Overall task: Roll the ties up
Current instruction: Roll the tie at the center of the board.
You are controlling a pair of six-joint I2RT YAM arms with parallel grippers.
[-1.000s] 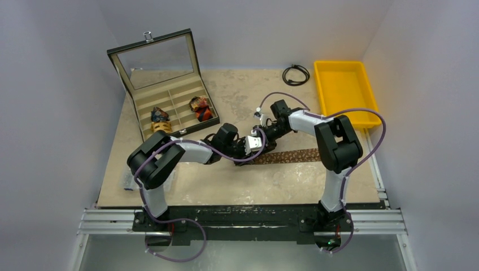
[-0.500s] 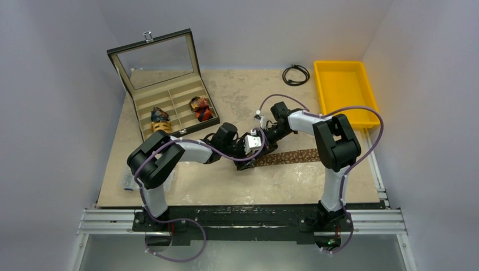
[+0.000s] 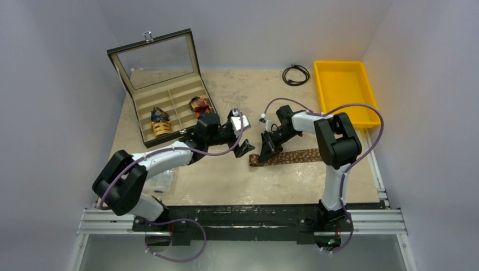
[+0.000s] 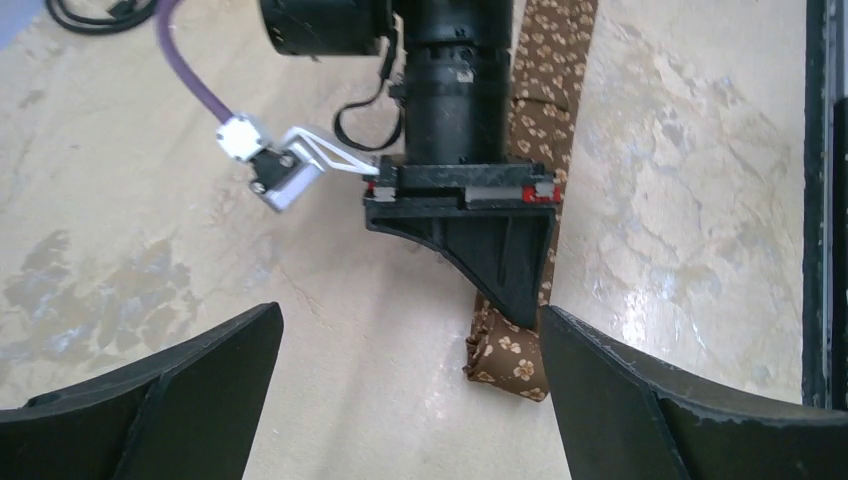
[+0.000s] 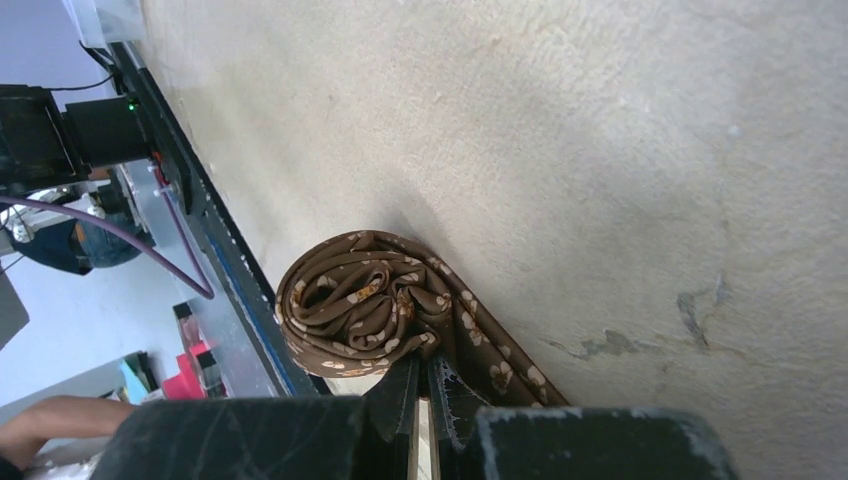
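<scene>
— Brown was the tie [image 3: 291, 154] in hand. From above it lay flat on the table [image 3: 226, 180], right of the box [image 3: 169, 134], with only its box-side end coiled. Four rolled ties [image 3: 160, 119] sat inside the box.
— And the claws?
— The right claw [image 3: 264, 151] pointed down at that coiled end. The left claw [image 3: 242, 144] hung between it and the box, touching nothing.
— From the left wrist?
— Its own fingers [image 4: 150, 420] stood wide apart, with nothing between them. The right claw's tip pressed the fabric just behind the coil.
— From the right wrist?
— The jaws were closed tight against the coil's outer layer. Whether cloth was actually pinched, I couldn't tell, because the claw's body cut that off.
— What could go wrong?
— I'd judge the coil loose and lopsided. With the left claw off it, a pull or a release by the right could let it spring open, or roll skewed off the strip.
</scene>
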